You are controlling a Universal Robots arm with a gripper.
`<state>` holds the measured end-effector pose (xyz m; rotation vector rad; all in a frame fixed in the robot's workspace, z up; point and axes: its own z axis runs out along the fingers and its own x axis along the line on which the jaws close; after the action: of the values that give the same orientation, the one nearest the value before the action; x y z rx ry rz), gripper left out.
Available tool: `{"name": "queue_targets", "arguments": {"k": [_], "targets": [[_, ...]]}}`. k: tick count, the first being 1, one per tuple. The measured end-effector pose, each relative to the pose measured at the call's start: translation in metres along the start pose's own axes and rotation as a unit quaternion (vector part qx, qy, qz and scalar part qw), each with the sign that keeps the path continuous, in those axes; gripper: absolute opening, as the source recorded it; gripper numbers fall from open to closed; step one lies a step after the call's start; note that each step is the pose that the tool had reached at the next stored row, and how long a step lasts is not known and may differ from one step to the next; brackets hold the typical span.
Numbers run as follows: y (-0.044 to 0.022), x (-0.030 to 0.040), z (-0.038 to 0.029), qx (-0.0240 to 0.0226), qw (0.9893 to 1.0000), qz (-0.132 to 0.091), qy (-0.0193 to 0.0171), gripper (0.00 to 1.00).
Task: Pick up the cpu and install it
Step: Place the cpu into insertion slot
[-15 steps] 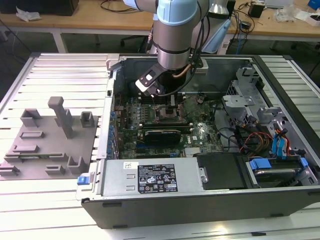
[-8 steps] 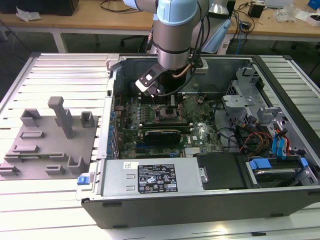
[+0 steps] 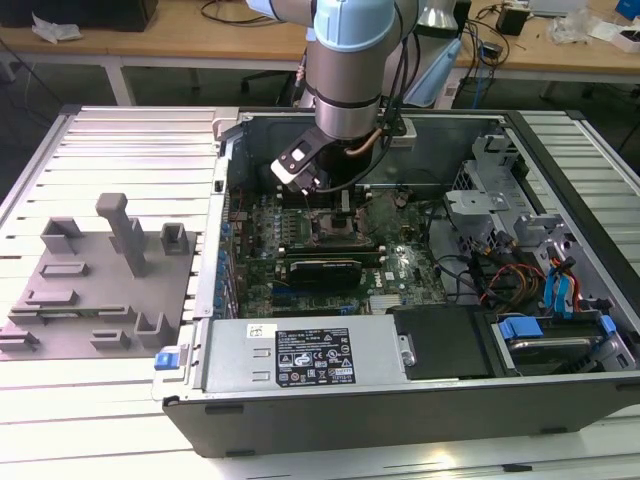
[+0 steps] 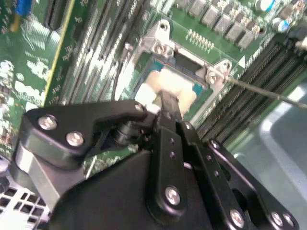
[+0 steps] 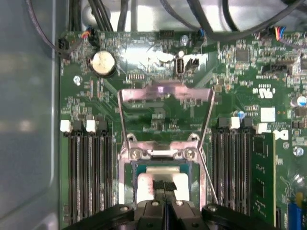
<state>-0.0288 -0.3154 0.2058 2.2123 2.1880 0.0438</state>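
Note:
The cpu [image 5: 144, 185] lies flat inside the motherboard's socket [image 5: 163, 151], its silvery top and green rim showing in both wrist views. The socket's metal load plate [image 5: 165, 91] stands swung open beyond it. My gripper [image 5: 164, 188] hangs straight over the socket, with its two black fingers shut together and their tips at the middle of the cpu's top [image 4: 163, 82]. Nothing is visibly pinched between them. In the exterior view the gripper [image 3: 345, 202] reaches down into the open computer case over the socket [image 3: 335, 232].
Black memory slots [image 5: 88, 177] flank the socket on both sides. A long black graphics card [image 3: 322, 272] lies just in front of it in the exterior view. A grey power supply [image 3: 310, 355], cables [image 3: 500, 275] and drive bays crowd the case. A grey fixture plate [image 3: 90, 290] sits at the exterior view's left.

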Motion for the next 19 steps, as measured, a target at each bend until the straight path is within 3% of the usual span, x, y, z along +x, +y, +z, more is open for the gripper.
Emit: {"name": "queue_targets", "arguments": {"k": [5,19], "targets": [[-0.0001,-0.0002,-0.0022,0.0005,1.0,0.0,-0.0005,0.11],[-0.0004,-0.0006,0.0037,0.0006,1.0,0.0,-0.0008,0.11]]}}
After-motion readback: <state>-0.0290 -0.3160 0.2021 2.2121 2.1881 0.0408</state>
